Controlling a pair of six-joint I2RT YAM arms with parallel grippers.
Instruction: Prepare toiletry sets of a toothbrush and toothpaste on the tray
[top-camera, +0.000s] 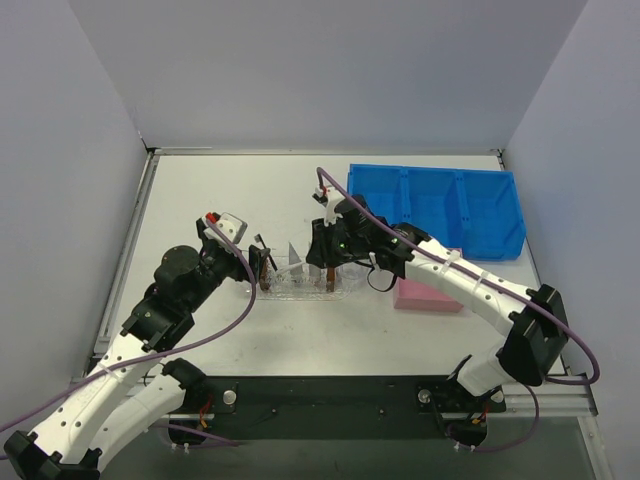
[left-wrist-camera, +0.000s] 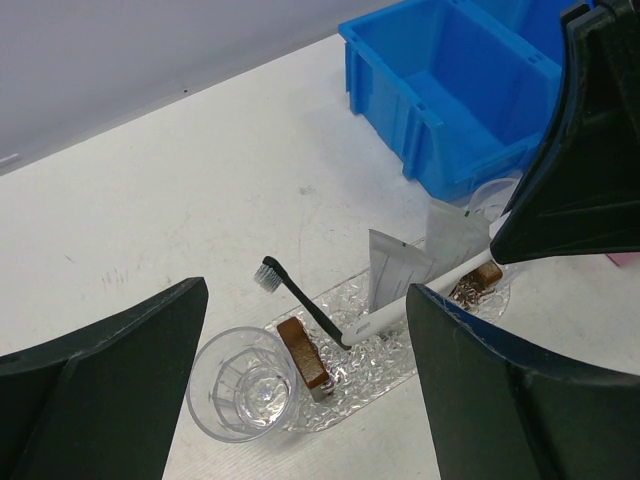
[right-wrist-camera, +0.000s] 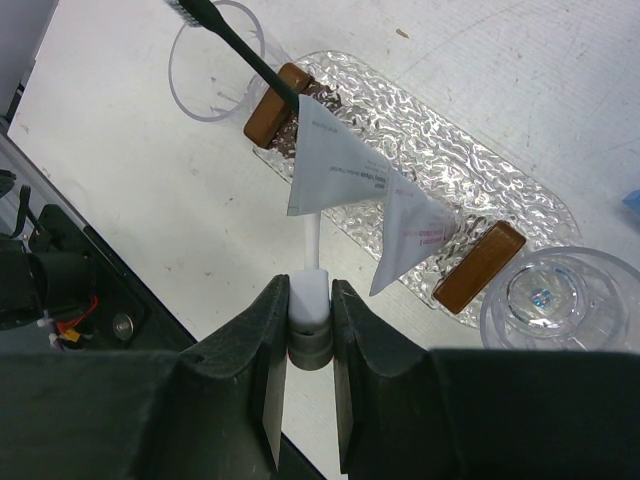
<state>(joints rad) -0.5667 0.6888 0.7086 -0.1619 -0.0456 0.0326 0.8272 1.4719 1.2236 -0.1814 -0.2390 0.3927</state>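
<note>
The clear textured tray (top-camera: 300, 285) lies mid-table; it also shows in the left wrist view (left-wrist-camera: 395, 355) and the right wrist view (right-wrist-camera: 440, 150). Two silvery-white toothpaste tubes (right-wrist-camera: 330, 165) (right-wrist-camera: 415, 235) stand on it. The black head end of a toothbrush (left-wrist-camera: 305, 305) is up in the air over the tray, its bristles raised past the tray's end. My right gripper (right-wrist-camera: 308, 290) is shut on the white handle of this toothbrush (left-wrist-camera: 430, 295), whose far end reaches over the tray to the black head end. My left gripper (left-wrist-camera: 305, 300) is open wide above the tray's left end, holding nothing.
Two brown blocks (right-wrist-camera: 272, 115) (right-wrist-camera: 478, 265) sit at the tray's ends. A clear cup (left-wrist-camera: 240, 385) stands by the left end and another (right-wrist-camera: 560, 300) by the right end. A blue compartmented bin (top-camera: 440, 205) is at the back right, a pink box (top-camera: 428, 295) beside the tray.
</note>
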